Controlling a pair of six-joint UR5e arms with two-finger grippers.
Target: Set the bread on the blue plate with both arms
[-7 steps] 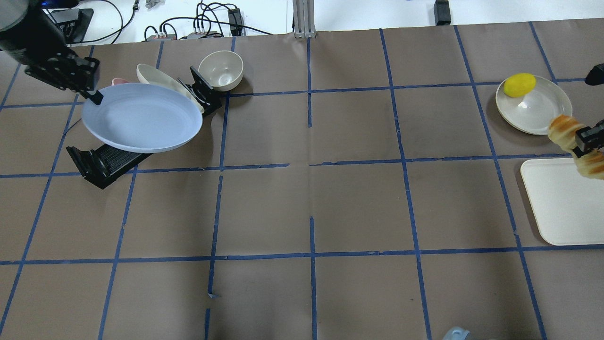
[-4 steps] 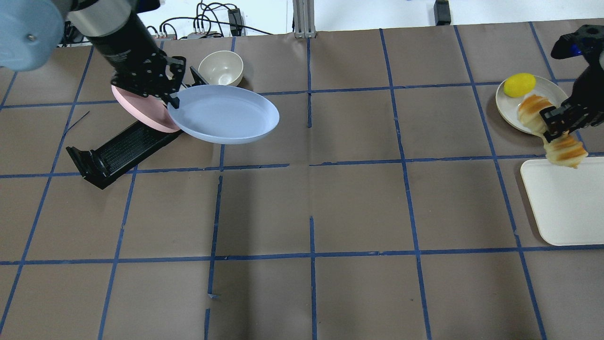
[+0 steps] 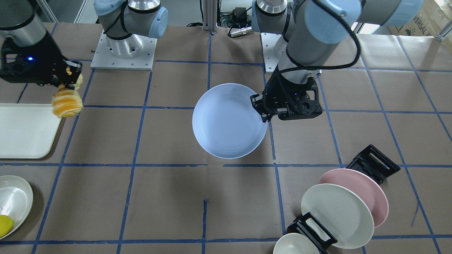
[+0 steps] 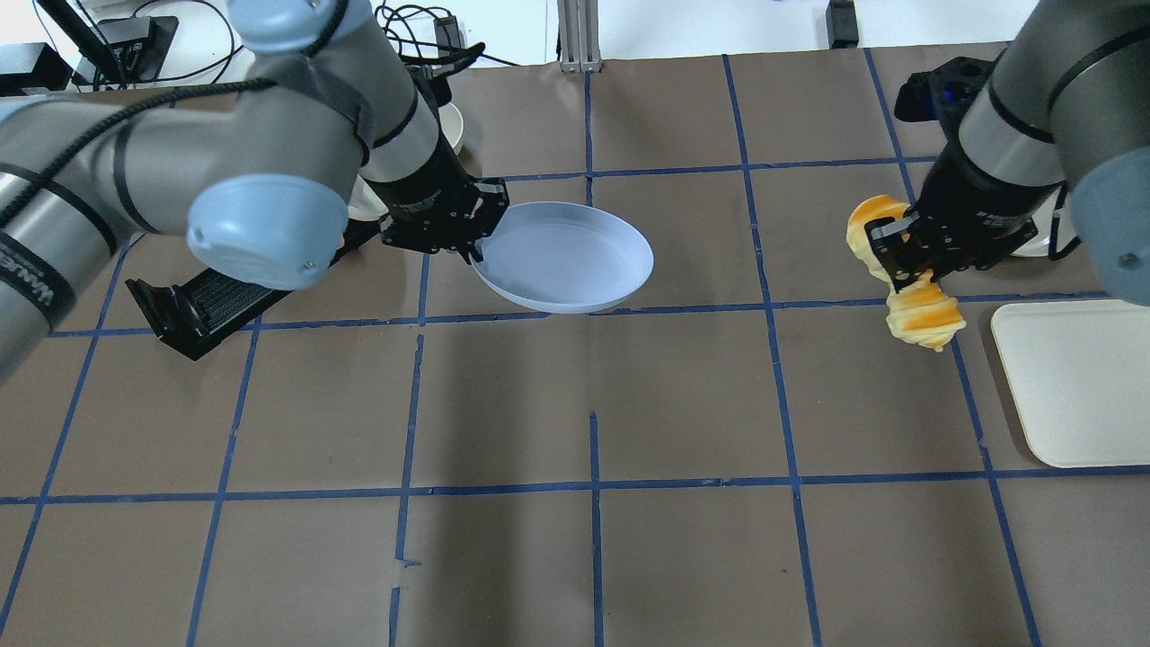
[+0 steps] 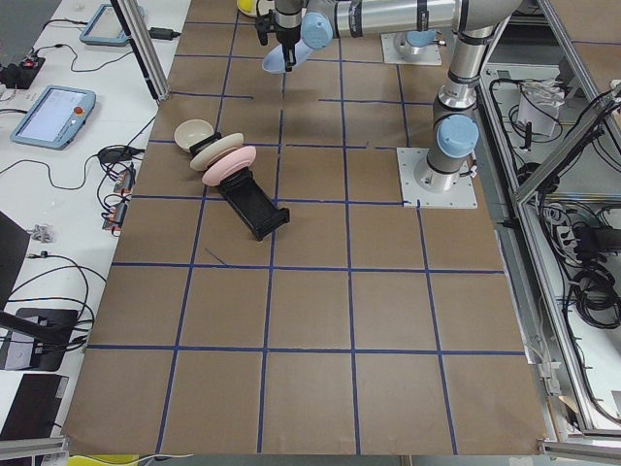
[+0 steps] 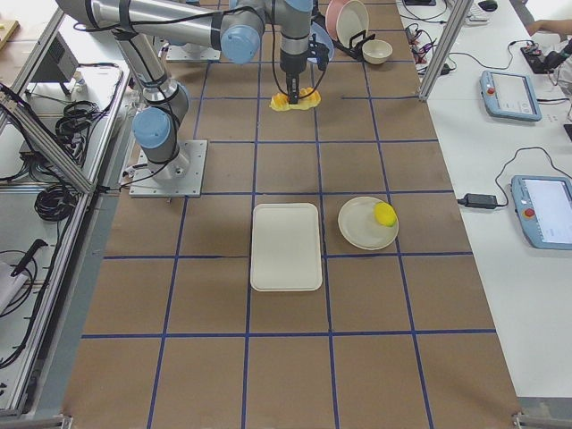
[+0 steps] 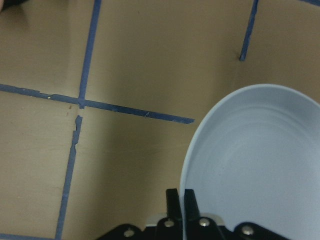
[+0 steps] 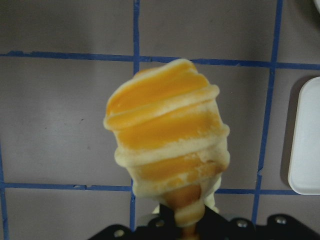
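My left gripper (image 4: 472, 254) is shut on the rim of the blue plate (image 4: 566, 261) and holds it near the table's middle. The plate also shows in the front view (image 3: 227, 121) and in the left wrist view (image 7: 255, 165), and it is empty. My right gripper (image 4: 903, 261) is shut on the bread (image 4: 918, 313), a ridged golden-orange and cream loaf, held above the table to the right of the plate, about one grid square away. The bread fills the right wrist view (image 8: 167, 130) and also shows in the front view (image 3: 67, 102).
A cream tray (image 4: 1069, 386) lies at the right edge. A cream plate (image 3: 14, 201) holds a yellow lemon (image 3: 5, 225). A black rack (image 4: 198, 305) on the left holds a pink plate (image 3: 374, 190) and a cream-white plate (image 3: 335, 215), beside a bowl (image 3: 293, 247).
My left arm has carried the blue plate from the rack rightward toward the table's middle. My right arm has carried the bread leftward, away from the lemon plate and tray.
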